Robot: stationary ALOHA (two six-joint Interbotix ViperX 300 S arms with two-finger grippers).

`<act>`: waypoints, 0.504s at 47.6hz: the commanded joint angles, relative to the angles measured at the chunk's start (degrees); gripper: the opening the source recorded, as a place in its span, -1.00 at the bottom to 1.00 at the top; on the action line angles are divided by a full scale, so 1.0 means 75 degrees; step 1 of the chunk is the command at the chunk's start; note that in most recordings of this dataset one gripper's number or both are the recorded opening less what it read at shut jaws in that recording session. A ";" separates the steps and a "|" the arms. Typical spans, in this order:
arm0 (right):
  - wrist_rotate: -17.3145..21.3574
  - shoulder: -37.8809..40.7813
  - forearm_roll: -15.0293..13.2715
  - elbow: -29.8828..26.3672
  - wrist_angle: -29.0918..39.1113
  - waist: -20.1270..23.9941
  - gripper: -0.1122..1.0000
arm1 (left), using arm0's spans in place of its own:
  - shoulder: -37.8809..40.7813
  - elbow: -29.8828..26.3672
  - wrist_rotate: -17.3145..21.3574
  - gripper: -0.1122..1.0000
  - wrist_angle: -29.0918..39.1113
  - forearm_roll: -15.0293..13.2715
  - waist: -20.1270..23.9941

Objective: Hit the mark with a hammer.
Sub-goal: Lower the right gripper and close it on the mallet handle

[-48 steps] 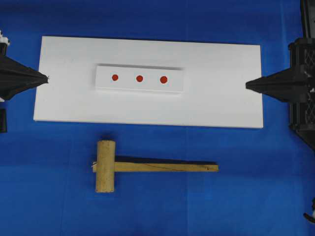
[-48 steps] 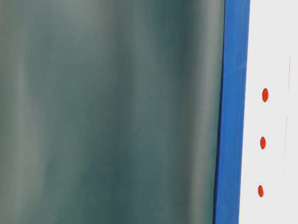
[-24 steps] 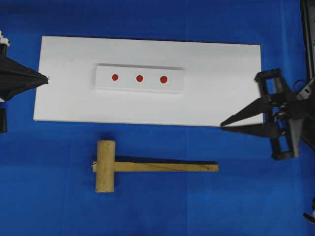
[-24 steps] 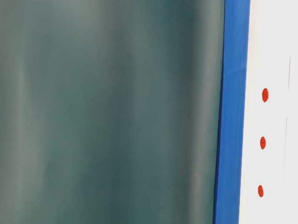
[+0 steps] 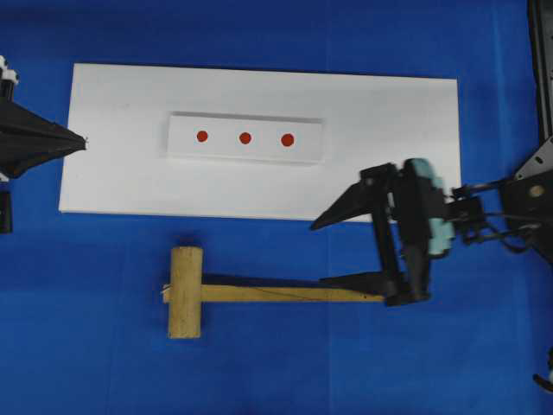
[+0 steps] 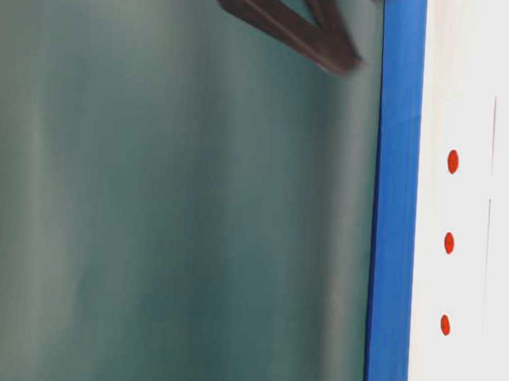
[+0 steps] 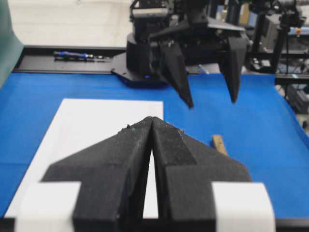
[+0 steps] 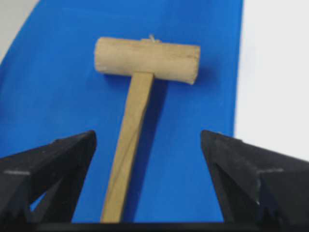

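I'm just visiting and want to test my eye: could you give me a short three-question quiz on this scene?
1. True or false: the right pincer stands open near the end of the hammer's handle.
2. How many red marks sit on the small white block?
3. The hammer lies on: A) the white board; B) the blue cloth; C) the small block.

Key: 1 true; 2 three; 3 B.

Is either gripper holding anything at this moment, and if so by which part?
Nothing is held. The right gripper is open above the handle end of the hammer, not gripping it; the left gripper is shut on nothing.
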 commanded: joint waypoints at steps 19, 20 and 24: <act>0.0012 0.3035 0.0996 -0.1664 -0.0973 0.0434 0.78 | 0.0023 0.0082 -0.0012 -0.80 -0.0035 0.0000 -0.0023; 0.0012 0.3141 0.1043 -0.1723 -0.0973 0.0445 0.78 | 0.0023 0.0094 -0.0012 -0.80 -0.0035 0.0000 -0.0023; 0.0012 0.3551 0.1207 -0.1957 -0.0973 0.0469 0.78 | 0.0023 0.0117 -0.0012 -0.80 -0.0035 0.0000 -0.0012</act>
